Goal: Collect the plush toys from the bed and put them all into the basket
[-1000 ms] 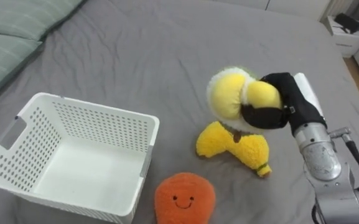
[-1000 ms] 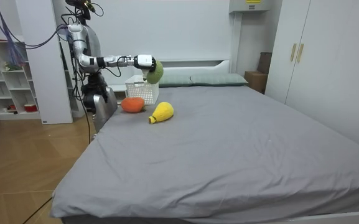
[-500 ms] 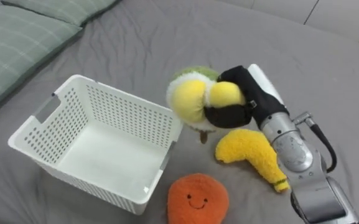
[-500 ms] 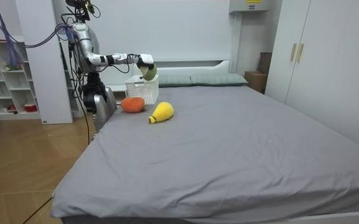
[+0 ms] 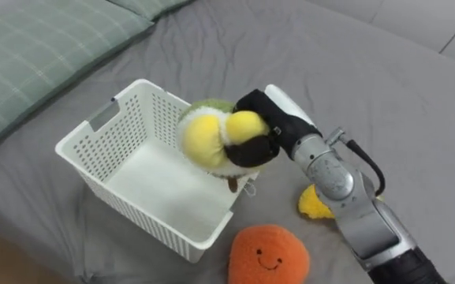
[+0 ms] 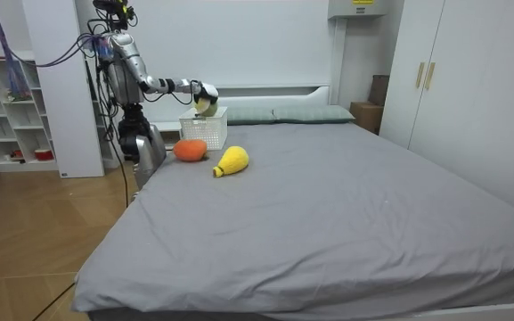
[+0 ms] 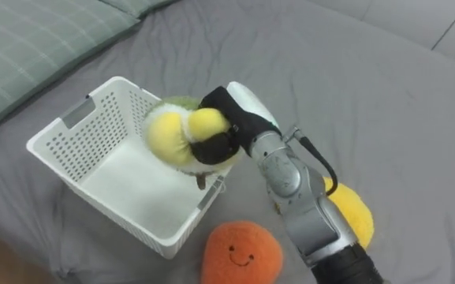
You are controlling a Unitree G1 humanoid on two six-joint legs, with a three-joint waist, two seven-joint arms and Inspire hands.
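Observation:
My right hand is shut on a round yellow, white and green plush toy, held in the air above the right part of the white perforated basket. The basket stands on the grey bed and looks empty inside. An orange plush with a smiling face lies on the bed in front of the basket's near right corner. A yellow plush lies to the right, partly hidden behind my forearm. In the room view I stand at the bed's head end, right hand over the basket.
Green checked pillows lie at the upper left beyond the basket. The grey bedspread stretches open to the right and far side. The room view has a white shelf unit on its left and wardrobes on its right.
My right hand has carried the round plush leftwards, from above the yellow plush to over the basket. The view has shifted with it, so the basket sits more central.

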